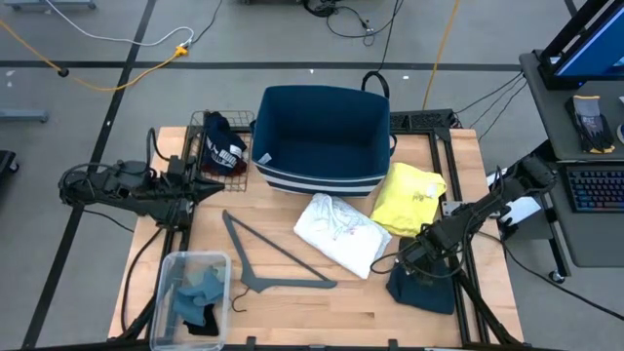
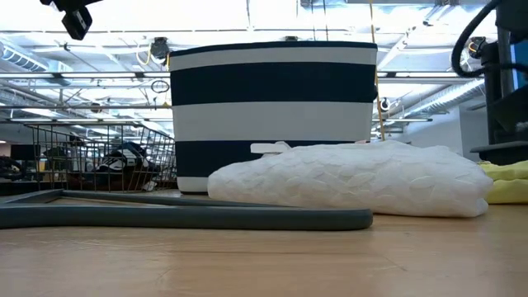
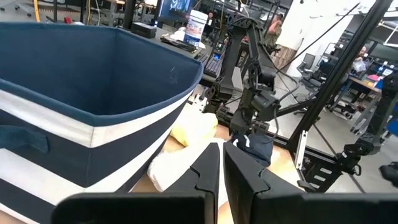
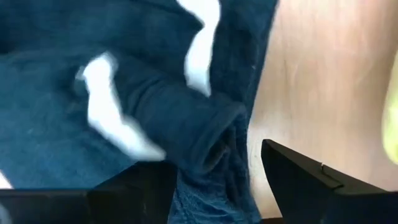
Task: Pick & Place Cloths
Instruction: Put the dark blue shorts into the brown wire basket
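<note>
The right hand [image 1: 417, 265] sits low over the dark teal cloth [image 1: 421, 288], fingers spread either side of a raised fold, gripping nothing, apparently lined up to pinch it off the worktop [image 1: 292, 312]. The left hand [image 1: 210, 187] waits, fingers together.

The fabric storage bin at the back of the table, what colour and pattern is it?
The fabric storage bin is navy with broad white horizontal stripes, seen best in the low view.

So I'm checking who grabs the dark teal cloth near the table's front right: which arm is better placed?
Right. The right gripper is down over the dark teal cloth, its open fingers straddling a fold, while the left gripper waits across the table beside the wire basket.
</note>
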Motion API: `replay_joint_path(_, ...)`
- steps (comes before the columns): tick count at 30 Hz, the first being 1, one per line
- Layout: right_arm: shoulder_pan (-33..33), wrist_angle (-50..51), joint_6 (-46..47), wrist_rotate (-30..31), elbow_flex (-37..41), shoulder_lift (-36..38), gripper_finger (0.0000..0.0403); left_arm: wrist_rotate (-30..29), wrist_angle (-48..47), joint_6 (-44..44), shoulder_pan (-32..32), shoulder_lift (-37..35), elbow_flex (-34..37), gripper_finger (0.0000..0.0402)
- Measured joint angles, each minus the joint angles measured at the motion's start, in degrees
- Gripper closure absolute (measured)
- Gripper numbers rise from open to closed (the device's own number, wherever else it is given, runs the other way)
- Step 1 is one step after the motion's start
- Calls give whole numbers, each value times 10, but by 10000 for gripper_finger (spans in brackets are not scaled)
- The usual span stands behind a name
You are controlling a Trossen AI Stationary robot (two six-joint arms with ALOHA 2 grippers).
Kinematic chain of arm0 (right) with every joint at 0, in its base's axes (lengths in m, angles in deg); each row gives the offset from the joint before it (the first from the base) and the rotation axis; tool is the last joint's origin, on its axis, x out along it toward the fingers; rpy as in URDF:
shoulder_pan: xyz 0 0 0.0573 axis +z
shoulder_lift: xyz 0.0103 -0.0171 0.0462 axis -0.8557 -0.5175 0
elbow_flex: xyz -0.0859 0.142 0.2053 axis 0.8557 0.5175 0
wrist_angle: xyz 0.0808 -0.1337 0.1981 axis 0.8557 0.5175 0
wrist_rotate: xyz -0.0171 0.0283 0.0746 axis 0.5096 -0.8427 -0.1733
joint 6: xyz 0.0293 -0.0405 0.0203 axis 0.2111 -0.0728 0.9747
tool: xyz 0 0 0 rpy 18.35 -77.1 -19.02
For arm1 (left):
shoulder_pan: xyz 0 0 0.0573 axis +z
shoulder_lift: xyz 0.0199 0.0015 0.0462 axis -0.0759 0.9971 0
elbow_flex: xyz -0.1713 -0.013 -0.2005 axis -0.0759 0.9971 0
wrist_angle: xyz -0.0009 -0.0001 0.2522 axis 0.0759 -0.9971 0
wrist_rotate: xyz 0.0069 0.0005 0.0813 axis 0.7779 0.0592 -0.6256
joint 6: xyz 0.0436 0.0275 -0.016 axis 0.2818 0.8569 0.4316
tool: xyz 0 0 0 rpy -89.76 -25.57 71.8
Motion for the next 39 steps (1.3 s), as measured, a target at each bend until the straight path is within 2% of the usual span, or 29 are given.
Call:
replay_joint_path(6,0,-9,43,-16,17,1,235,-1,0,-6,0,0,0,380)
replay_joint_path(14,0,-28,61,-29,17,2,376,-15,0,-7,0,0,0,380)
replay_joint_path(15,0,-30,61,-33,17,4,382,-15,0,-7,0,0,0,380)
replay_joint_path(21,0,-29,62,-52,7,26,382,-15,0,-6,0,0,0,380)
replay_joint_path(26,0,-24,51,-56,-41,56,382,-15,0,-13,0,0,0,380)
replay_joint_path(39,0,37,-35,-26,-275,66,382,-15,15,-56,0,52,0,380)
